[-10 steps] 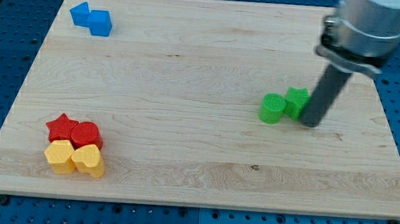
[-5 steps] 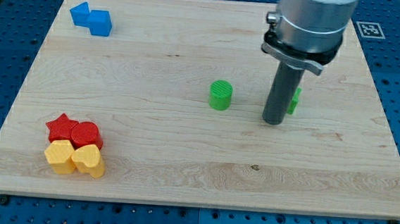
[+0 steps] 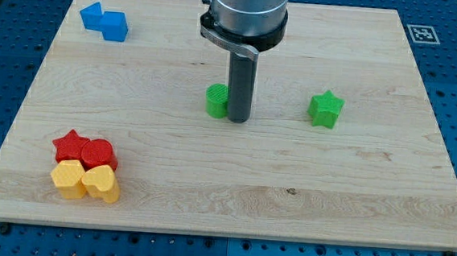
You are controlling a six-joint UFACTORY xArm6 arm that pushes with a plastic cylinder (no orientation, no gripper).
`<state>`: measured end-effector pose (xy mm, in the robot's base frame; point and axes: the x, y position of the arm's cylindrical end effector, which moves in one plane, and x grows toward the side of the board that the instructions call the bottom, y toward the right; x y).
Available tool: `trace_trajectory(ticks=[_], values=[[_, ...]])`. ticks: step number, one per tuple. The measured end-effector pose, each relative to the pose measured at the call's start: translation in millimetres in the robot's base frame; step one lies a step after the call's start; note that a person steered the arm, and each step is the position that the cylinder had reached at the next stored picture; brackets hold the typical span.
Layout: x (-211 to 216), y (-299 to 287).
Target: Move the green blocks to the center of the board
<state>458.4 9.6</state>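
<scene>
A green cylinder [image 3: 215,100] stands near the middle of the wooden board [image 3: 224,184]. My tip [image 3: 237,119] touches its right side, and the rod hides part of it. A green star [image 3: 326,109] lies apart, to the right of my tip, with a clear gap between them.
Two blue blocks [image 3: 104,21] sit together at the board's top left. A red star [image 3: 69,144] and a red block [image 3: 98,153] sit at the bottom left, with two yellow blocks [image 3: 85,181] just below them.
My tip has swept from the right to the middle, pushing the green cylinder left. The green star was left behind and now stands uncovered on the right.
</scene>
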Motion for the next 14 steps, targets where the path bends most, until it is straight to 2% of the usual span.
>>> trace_trajectory(ticks=[2, 3, 4, 5, 6, 7, 8, 9, 10, 11, 14], values=[[-83.7, 83.8], [-102.0, 168.3], [-79.4, 244.2], [-44.6, 260.3], [-17.9, 219.8], [2.1, 155.3], [5.8, 92.9], [-3.2, 95.3], [-14.0, 157.5], [-32.2, 170.2], [-34.0, 59.5]])
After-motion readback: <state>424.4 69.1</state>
